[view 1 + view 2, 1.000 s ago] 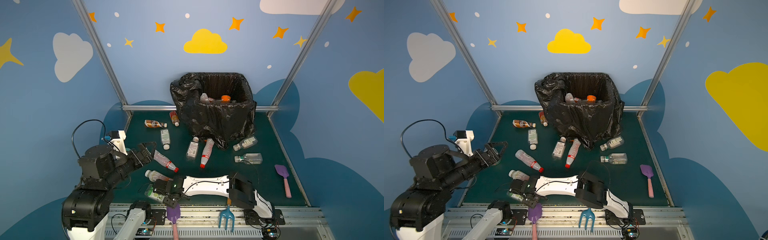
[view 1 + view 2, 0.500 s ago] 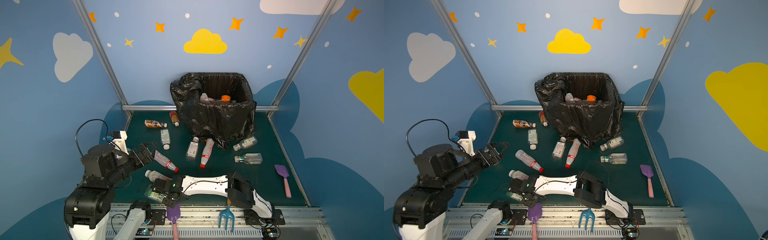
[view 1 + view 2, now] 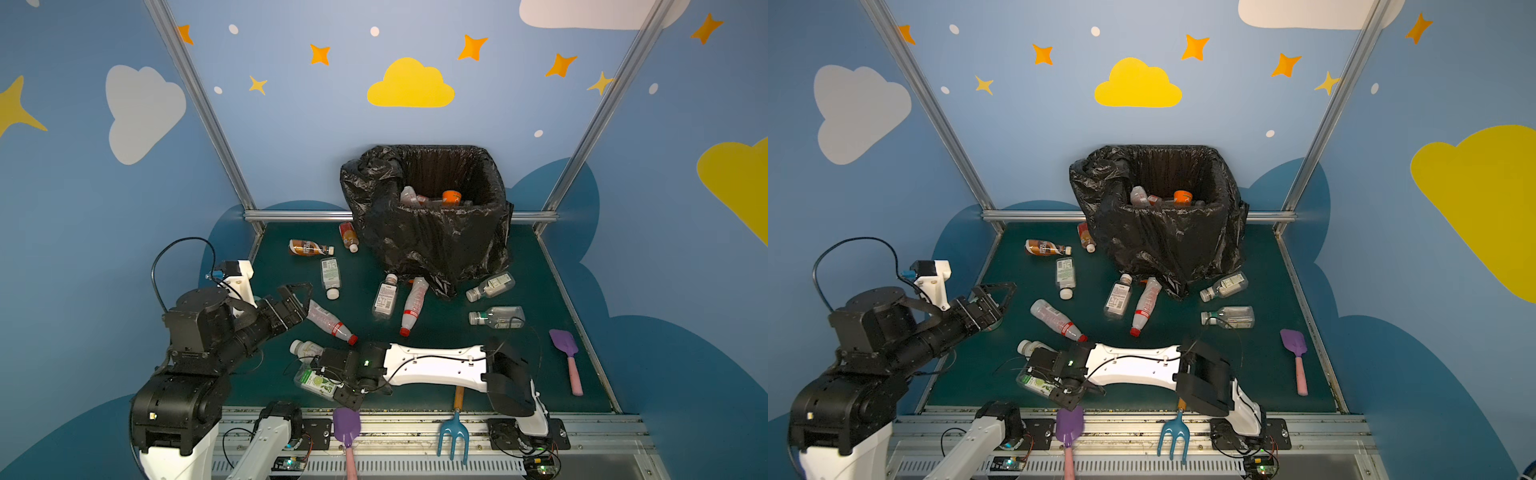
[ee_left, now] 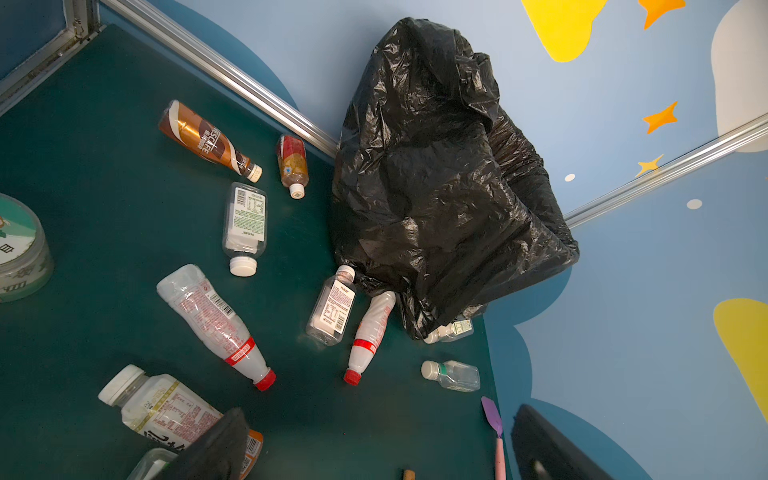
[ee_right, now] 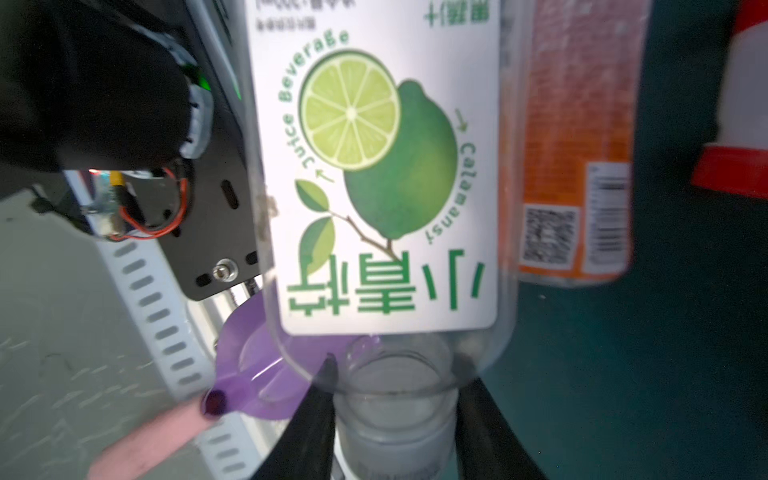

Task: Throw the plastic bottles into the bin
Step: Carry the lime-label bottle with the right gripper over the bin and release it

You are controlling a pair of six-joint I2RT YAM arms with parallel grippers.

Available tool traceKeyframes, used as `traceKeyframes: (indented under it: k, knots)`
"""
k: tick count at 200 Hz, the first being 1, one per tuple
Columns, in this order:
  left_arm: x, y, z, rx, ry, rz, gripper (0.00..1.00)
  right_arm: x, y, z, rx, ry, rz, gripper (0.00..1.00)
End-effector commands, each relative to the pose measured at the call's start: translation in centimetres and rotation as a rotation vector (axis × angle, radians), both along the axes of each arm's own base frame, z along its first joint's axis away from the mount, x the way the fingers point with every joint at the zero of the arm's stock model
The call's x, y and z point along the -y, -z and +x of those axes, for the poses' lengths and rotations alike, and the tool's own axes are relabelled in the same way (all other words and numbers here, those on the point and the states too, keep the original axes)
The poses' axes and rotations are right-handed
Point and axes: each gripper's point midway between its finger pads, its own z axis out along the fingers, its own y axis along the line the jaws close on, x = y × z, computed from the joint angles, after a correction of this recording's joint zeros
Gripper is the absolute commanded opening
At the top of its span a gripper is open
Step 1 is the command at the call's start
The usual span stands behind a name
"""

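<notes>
The right gripper (image 5: 395,399) has closed since a second ago and now clamps the neck of the lime-label juice bottle (image 5: 386,187), at the near edge of the green mat (image 3: 449,332) beside an orange-label bottle (image 5: 577,166), well apart from the bin (image 3: 428,241). The left gripper (image 3: 301,291) hangs with jaws apart near a red-capped white bottle (image 3: 330,324); other bottles (image 3: 384,297) lie scattered before the bin.

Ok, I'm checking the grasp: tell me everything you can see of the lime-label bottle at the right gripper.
The lime-label bottle is clear plastic, with a white label showing a green lime and "Juice Beverage". It lies near the mat's front edge, beside an orange-label bottle, a purple shovel showing through its shoulder. The right gripper is shut on its neck.
</notes>
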Motion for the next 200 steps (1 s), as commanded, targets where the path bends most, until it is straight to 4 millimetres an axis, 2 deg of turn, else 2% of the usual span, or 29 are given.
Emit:
traceKeyframes:
  k: [1,43,71,95,120,148,168,179,189,193,200]
  knots:
    - [-0.2,0.0,0.8,0.010,-0.009,0.017,0.99,0.7,-3.8,0.7,0.029,0.041,0.077,0.13]
    - [-0.9,-0.5,1.3,0.015,-0.035,0.058,0.99,5.0,-7.6,3.1,0.143,0.182,0.091,0.11]
    - [-1.7,-0.8,1.6,0.026,-0.070,0.095,0.99,9.0,-11.5,5.7,0.261,0.348,0.170,0.10]
    - [-2.5,-1.0,2.0,0.035,-0.109,0.133,0.99,12.7,-16.0,8.6,0.415,0.501,0.288,0.10]
    - [-2.8,-1.0,3.1,0.032,-0.124,0.146,0.98,16.3,-22.7,12.0,0.576,0.607,0.429,0.09]
    - [-2.3,-1.1,5.2,0.029,-0.114,0.121,0.98,19.8,-31.5,17.3,0.724,0.710,0.570,0.06]
    - [-1.8,-1.2,6.9,0.024,-0.099,0.099,0.98,21.4,-36.3,21.9,0.794,0.762,0.599,0.06]
    - [-1.6,-1.0,7.7,0.012,-0.092,0.089,0.99,22.0,-37.7,25.5,0.800,0.796,0.567,0.08]
    - [-1.6,-0.7,8.4,0.001,-0.093,0.085,0.99,22.1,-37.6,28.8,0.759,0.821,0.522,0.15]
    - [-1.1,-0.6,8.5,-0.005,-0.070,0.072,0.99,22.2,-37.4,30.0,0.742,0.833,0.502,0.20]
    - [-0.9,-0.4,8.8,-0.015,-0.062,0.064,1.00,22.3,-37.3,32.0,0.722,0.848,0.475,0.38]
